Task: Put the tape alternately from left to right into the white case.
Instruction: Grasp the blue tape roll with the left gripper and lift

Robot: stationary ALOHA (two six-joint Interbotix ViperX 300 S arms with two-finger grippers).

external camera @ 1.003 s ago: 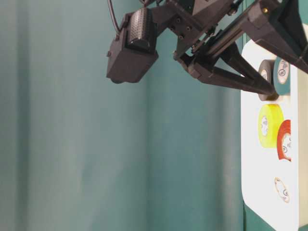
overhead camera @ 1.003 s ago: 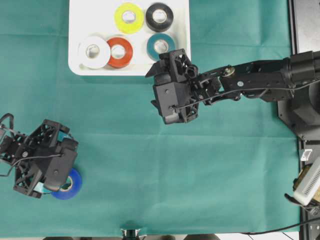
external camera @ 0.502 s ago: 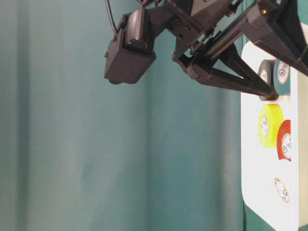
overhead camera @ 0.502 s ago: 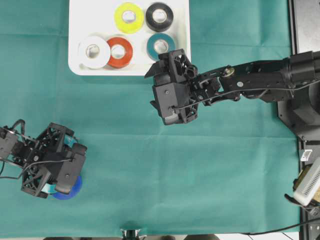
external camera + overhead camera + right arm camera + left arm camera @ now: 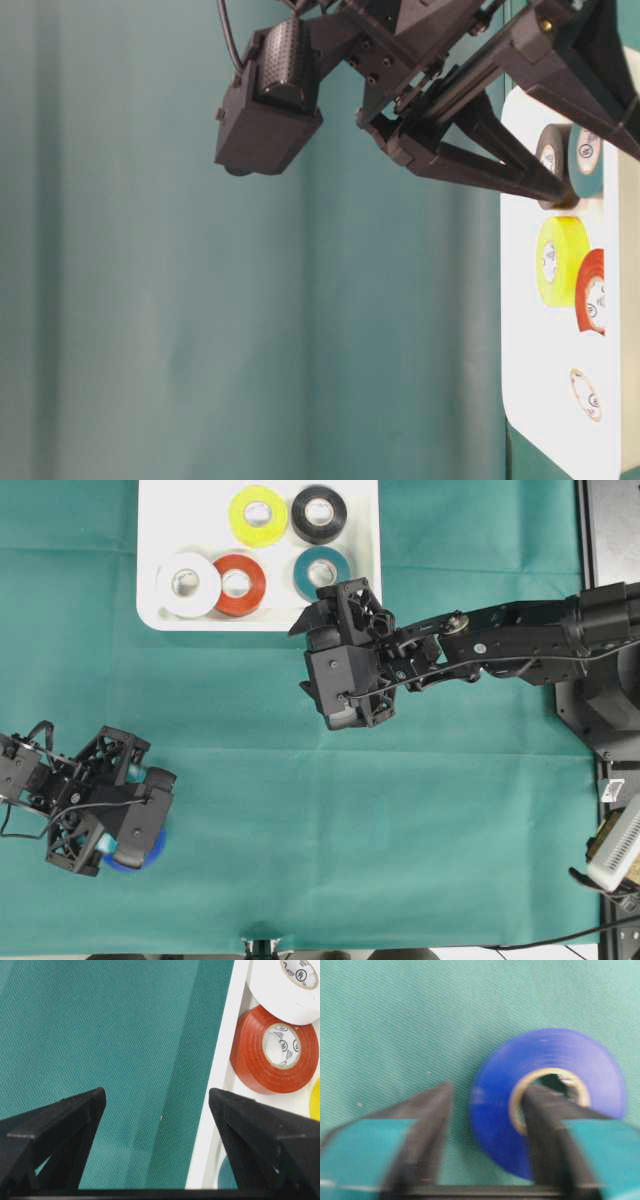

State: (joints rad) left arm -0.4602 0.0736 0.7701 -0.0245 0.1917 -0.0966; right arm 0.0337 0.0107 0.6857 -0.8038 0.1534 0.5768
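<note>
Left gripper (image 5: 487, 1125) closing across blue tape (image 5: 547, 1100) wall, one finger through the core, at 7 o'clock from white case (image 5: 150, 615). Best lifted straight, slowly. Right gripper (image 5: 155, 1110) spread, empty.

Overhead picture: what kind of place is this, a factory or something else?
Probably a robotics lab bench, not a factory: two black robot arms over a green cloth, sorting tape rolls into a white tray.

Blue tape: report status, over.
Left gripper closing on blue tape, one finger through its core. Right gripper open, empty, beside white case. Five rolls in. Nothing blocking.
</note>
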